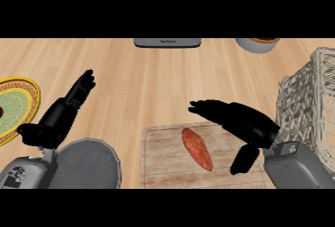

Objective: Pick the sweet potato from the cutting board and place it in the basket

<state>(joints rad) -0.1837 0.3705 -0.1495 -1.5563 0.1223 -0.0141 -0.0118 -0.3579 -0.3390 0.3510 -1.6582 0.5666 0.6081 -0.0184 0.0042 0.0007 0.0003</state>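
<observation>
An orange-red sweet potato (197, 148) lies lengthwise on the pale wooden cutting board (163, 168) near the counter's front edge. My right hand (242, 122) hovers just to the right of it over the board, fingers stretched toward the upper left and thumb hanging down, holding nothing. A woven wicker basket (307, 102) stands at the right edge, right beside that hand. At the left, my left hand (62, 113) rests open with fingers pointing up.
A yellow-rimmed green plate (16, 106) sits at the left edge. A grey appliance (167, 42) and a grey cup (257, 44) stand along the far edge. Bare wooden counter spreads across the middle.
</observation>
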